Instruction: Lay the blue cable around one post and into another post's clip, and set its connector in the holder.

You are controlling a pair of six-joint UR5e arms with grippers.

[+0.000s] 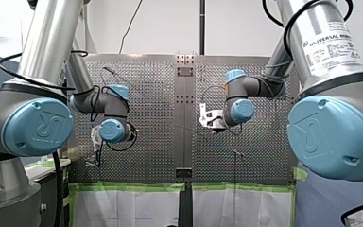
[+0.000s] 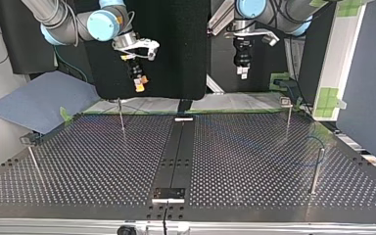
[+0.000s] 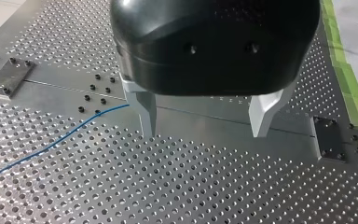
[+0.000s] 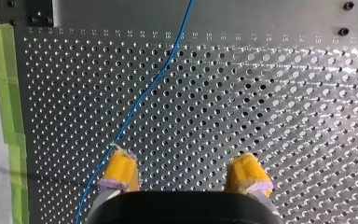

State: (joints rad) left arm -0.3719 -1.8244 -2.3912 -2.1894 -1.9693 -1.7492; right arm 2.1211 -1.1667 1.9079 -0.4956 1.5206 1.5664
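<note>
Cable (image 4: 140, 100) running just beside right end effector (image 4: 184, 163), jaws apart

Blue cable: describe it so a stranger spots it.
On the perforated table, look ahead of my right tool. The blue cable lies there, passing beside one yellow pad. Nothing else on the table is a thin blue line.
</note>
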